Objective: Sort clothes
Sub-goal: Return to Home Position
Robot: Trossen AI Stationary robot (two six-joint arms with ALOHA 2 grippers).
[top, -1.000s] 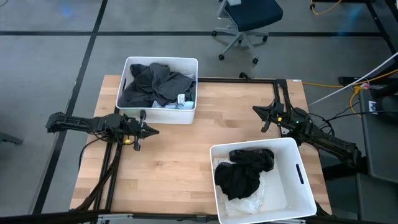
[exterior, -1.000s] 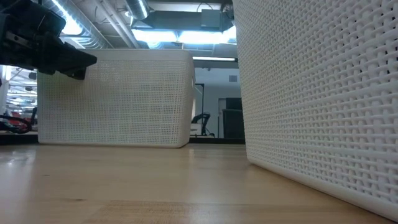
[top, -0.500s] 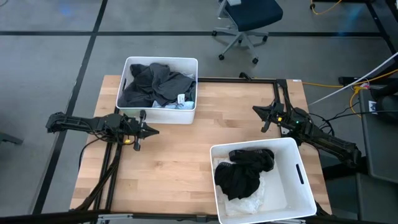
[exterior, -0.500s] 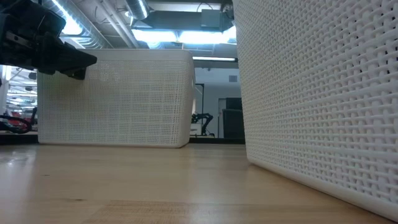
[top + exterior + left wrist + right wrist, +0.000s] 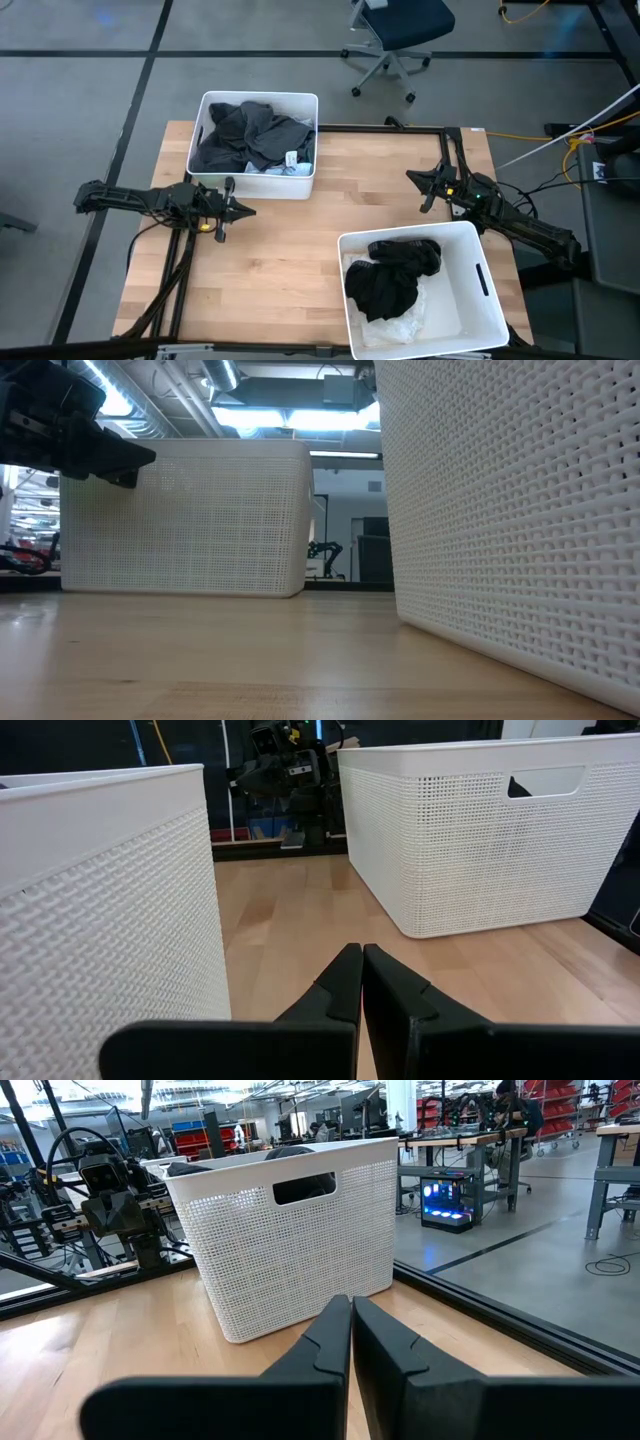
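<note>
Grey clothes [image 5: 245, 135] fill the far bin [image 5: 258, 96], black clothes [image 5: 393, 282] (over white) the near bin [image 5: 492, 305]; left tool [image 5: 248, 210] and right tool [image 5: 411, 178] pinched closed

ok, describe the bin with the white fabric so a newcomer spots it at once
On the wooden table, two white bins stand toward opposite corners. Take the bin at the high view's lower right, beside the right arm. Only it holds a black garment lying on white fabric; the other bin holds dark grey clothes.
</note>
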